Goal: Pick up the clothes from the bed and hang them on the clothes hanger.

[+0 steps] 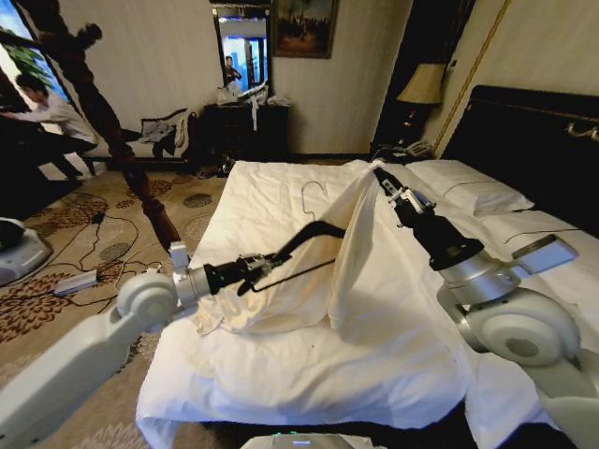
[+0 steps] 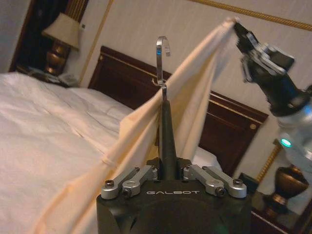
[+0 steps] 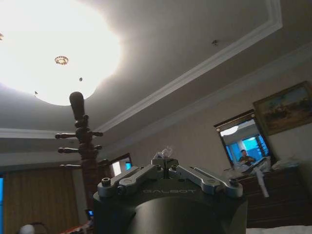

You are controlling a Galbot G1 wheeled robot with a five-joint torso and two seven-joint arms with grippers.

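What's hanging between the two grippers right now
The clothes span that stretch: the right gripper pinches one corner high, and the fabric drapes down over the clothes hanger held by the left gripper, in the head view.

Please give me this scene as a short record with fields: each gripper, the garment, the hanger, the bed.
left gripper: shut on the dark slim hanger with silver wire hook, held over the bed
right gripper: shut on the cream thin-fabric garment, lifting one end
garment: draped over one hanger arm, lower part resting on the bed
bed: white wrinkled duvet, dark headboard
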